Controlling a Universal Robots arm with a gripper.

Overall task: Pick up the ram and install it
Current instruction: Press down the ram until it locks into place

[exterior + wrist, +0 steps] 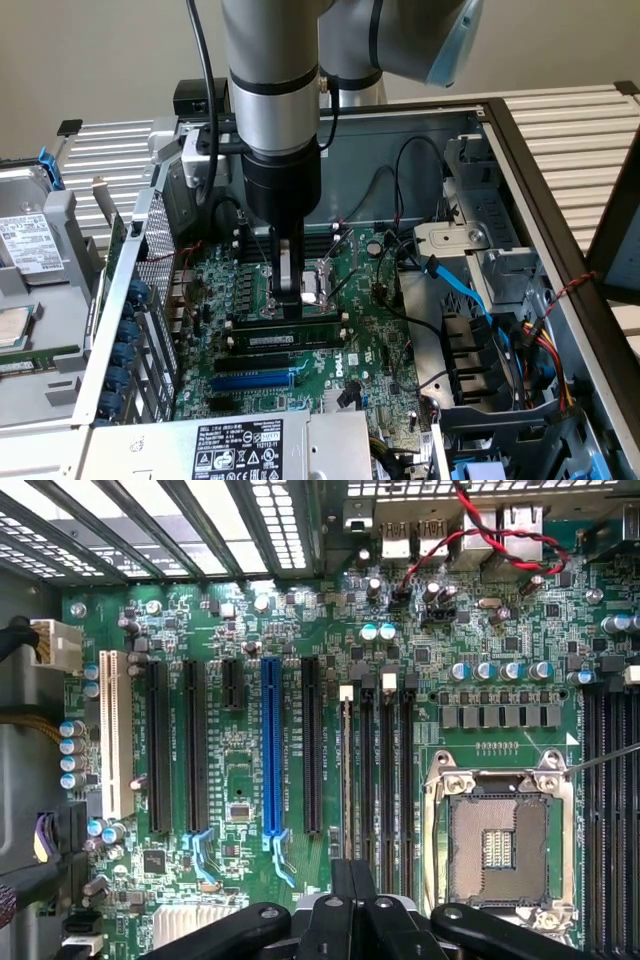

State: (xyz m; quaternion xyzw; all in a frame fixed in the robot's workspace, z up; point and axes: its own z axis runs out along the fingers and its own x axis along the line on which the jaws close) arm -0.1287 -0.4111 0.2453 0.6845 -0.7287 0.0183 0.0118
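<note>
Exterior view: closed end effector (288, 290) hovers near thin green ram (288, 322) in its black slot.

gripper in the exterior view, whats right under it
The black gripper, shut, points down at the long green ram stick, standing edgewise in a black slot on the green motherboard. Its tip ends short of the stick's top edge, so they aren't in contact.

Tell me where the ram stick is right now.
In the exterior view, the ram sits edge-up in a black slot on the motherboard, just below the gripper and the CPU socket.
</note>
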